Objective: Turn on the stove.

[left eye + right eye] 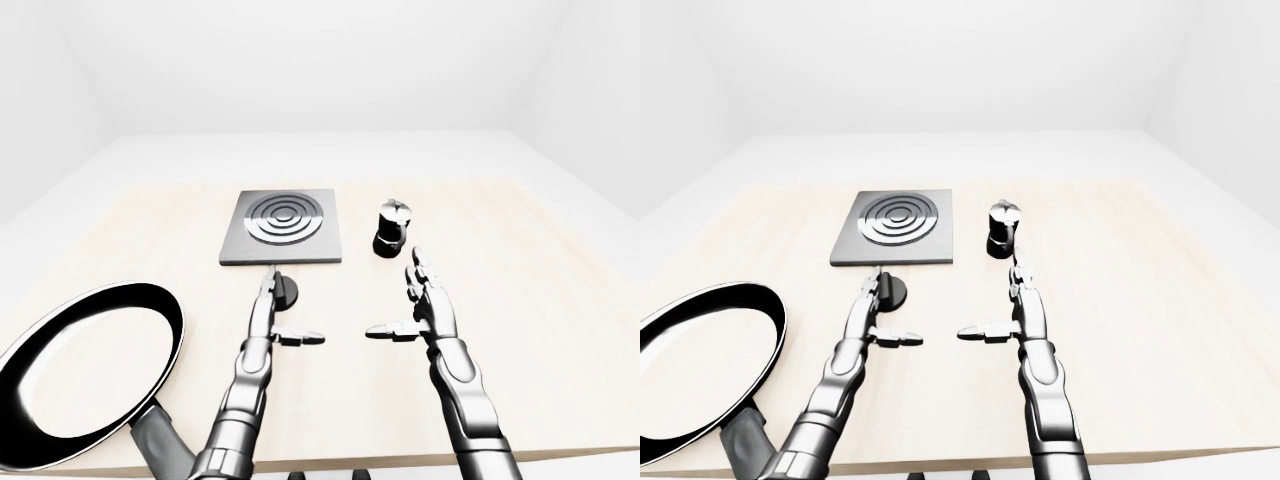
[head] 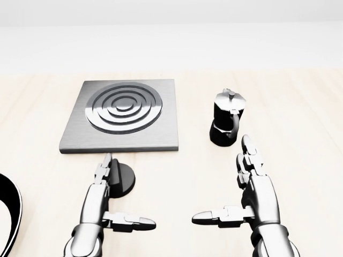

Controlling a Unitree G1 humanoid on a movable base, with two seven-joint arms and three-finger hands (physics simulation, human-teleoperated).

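The stove knob sits on the table just below the stove plate, near its bottom edge. Left hand is spread, not gripping; fingertips overlap the knob's left side, thumb points right. Right hand also spread, holding nothing, below the moka pot. Bare wood betw. both thumbs. Pan lies far left in left-eye view.
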